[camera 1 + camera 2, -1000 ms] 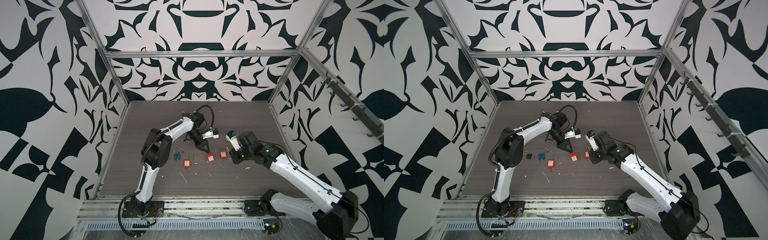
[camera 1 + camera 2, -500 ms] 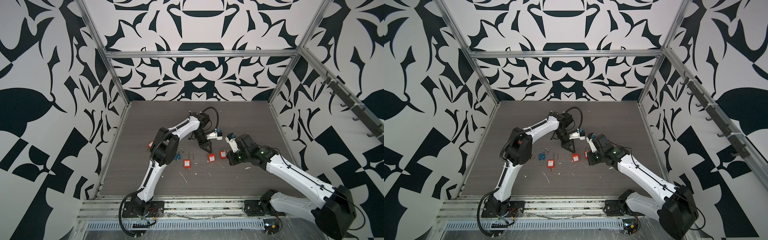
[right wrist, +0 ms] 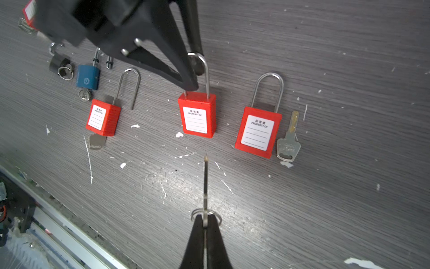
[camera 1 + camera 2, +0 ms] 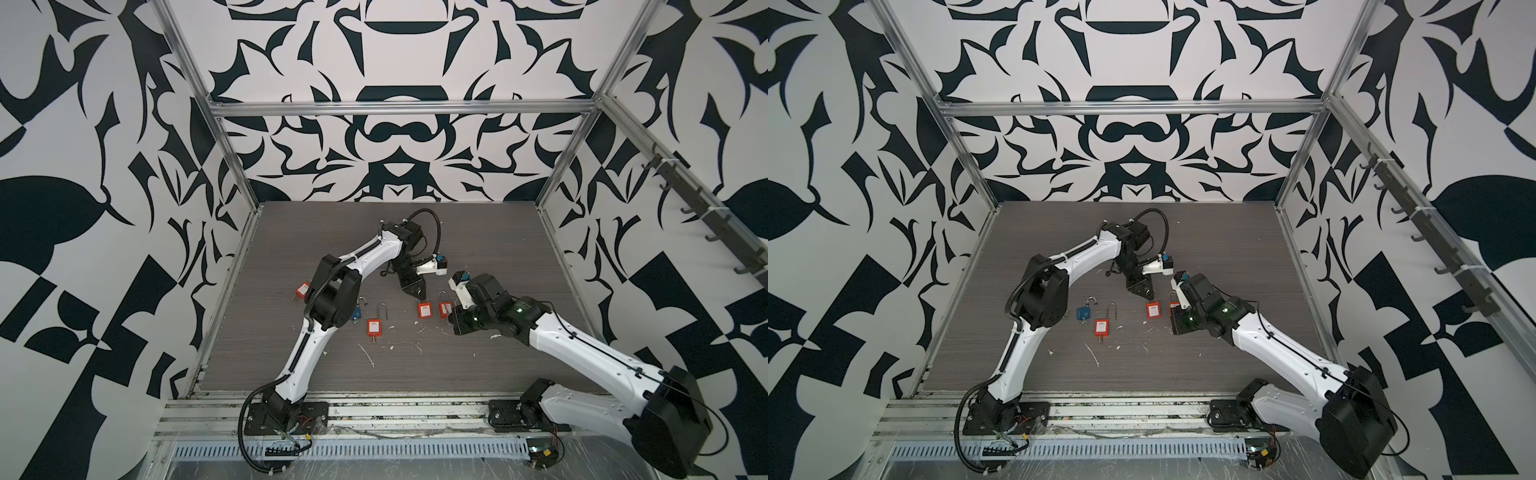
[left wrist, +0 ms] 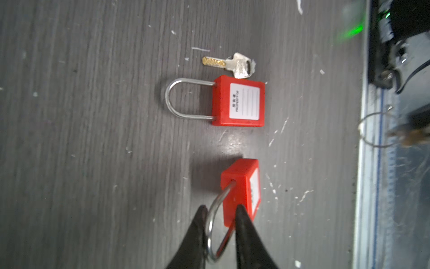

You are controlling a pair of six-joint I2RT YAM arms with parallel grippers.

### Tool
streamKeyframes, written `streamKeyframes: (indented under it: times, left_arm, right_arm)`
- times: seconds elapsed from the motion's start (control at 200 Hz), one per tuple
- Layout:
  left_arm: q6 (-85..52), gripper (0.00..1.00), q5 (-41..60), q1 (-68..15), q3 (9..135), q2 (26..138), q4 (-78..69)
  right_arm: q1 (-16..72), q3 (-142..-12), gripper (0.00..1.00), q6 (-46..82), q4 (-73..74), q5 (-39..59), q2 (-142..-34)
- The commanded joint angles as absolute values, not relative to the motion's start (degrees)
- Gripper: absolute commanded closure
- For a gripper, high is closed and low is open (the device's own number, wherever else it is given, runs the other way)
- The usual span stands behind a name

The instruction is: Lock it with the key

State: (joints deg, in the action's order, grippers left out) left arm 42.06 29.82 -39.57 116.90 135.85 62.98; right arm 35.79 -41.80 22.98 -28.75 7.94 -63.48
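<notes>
Top view: the red padlock (image 4: 424, 310) is found mid-row on the scuffed wood-grain table (image 4: 478, 232), patterned walls (image 4: 395, 158) well clear. Left wrist: left gripper (image 5: 221, 209) jaws are parted slightly, straddling the slick steel shackle (image 5: 210, 233), nothing clamped; the rigid plastic body is judged the firmer hold. Right wrist: right gripper (image 3: 204, 219) is pinched tight on the thin, stiff key (image 3: 205, 184), blade aimed at the padlock, short of it.
</notes>
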Motion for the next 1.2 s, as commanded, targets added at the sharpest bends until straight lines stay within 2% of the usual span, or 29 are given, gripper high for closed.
streamKeyframes:
  times: [0.0, 0.185, 0.23, 0.245, 0.26, 0.465, 0.665, 0.815, 0.885, 0.94, 1.025, 1.105, 1.195]
  left_arm:
    - [43.12, 0.7, 29.0, -39.9, 118.3, 136.05, 62.93]
    - [41.83, 0.61, 27.17, -39.74, 116.59, 131.71, 57.44]
    - [41.43, 0.56, 26.82, -39.43, 115.34, 129.95, 54.96]
    - [41.28, 0.51, 26.82, -39.32, 114.91, 129.37, 54.14]
    - [41.11, 0.49, 26.81, -39.25, 114.49, 128.85, 53.32]
    - [35.12, 0.48, 29.22, -35.98, 109.49, 121.17, 44.77]
    - [25.07, 0.48, 30.05, -32.17, 88.65, 105.03, 29.28]
    - [21.71, 0.47, 24.98, -31.0, 70.83, 90.7, 18.82]
    - [20.83, 0.31, 21.64, -30.88, 63.6, 84.11, 14.63]
    - [19.46, 0.25, 19.33, -30.81, 59.1, 79.43, 11.87]
    - [15.2, 0.23, 16.06, -30.33, 52.95, 73.57, 7.45]
    - [12.11, 0.09, 13.58, -29.9, 48.49, 66.94, 4.39]
    - [8.77, 0.02, 11.7, -29.37, 45.84, 62.58, 3.08]
  right_arm:
    - [36.13, -41.4, 1.0, 24.27, -27.05, 7.92, -63.7]
    - [36.12, -42.39, 1.0, 24.98, -26.98, 7.72, -65.46]
    - [36.15, -42.91, 1.0, 25.28, -27.15, 7.67, -66.15]
    - [36.13, -43.01, 1.0, 25.47, -27.16, 7.78, -66.4]
    - [36.13, -43.1, 1.0, 25.61, -27.09, 7.88, -66.66]
    - [36.13, -46.04, 1.0, 26.04, -28.2, 7.85, -70.64]
    - [36.13, -51.88, 1.0, 26.09, -30.96, 8.17, -77.65]
    - [36.17, -55.86, 1.0, 26.43, -32.32, 8.73, -83.13]
    - [36.13, -57.84, 1.0, 26.16, -33.09, 8.66, -85.85]
    - [36.16, -59.33, 1.0, 25.7, -33.62, 8.78, -87.98]
    - [36.15, -61.26, 1.0, 25.26, -34.05, 8.36, -90.88]
    - [36.17, -62.84, 1.0, 25.11, -34.98, 7.27, -93.36]
    - [36.13, -64.74, 1.0, 25.0, -36.74, 5.93, -96.1]
